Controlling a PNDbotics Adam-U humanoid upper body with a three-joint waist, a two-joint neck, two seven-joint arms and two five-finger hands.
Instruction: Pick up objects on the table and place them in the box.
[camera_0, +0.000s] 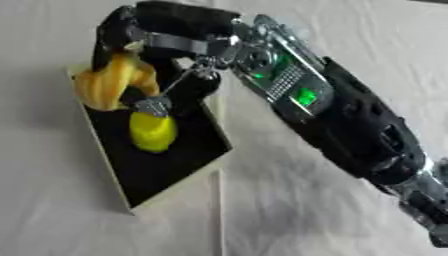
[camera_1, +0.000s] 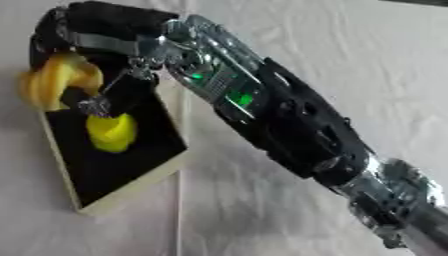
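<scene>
Your right hand (camera_0: 162, 37) comes in from the lower right and hangs over the box (camera_0: 179, 172), fingers curled round an orange-yellow object (camera_0: 109, 82), so it's clamped on that, not apart. Obj sits at the box's far left edge, partly past the rim by the look of it; can't tell if it touches the rim. Held above the opening prob. because that's the drop spot. A second, brighter yellow object (camera_0: 153, 131) already lies inside on the dark floor, near the middle.

Box: shallow, rectangular, pale cream walls, black matte inside, lying askew on a white cloth (camera_0: 289, 220) w/ soft wrinkles. Held obj looks smooth, rounded, bent, maybe banana-like; can't say for sure. The one inside is a blunt oval lump, glossy. Left hand not seen.
</scene>
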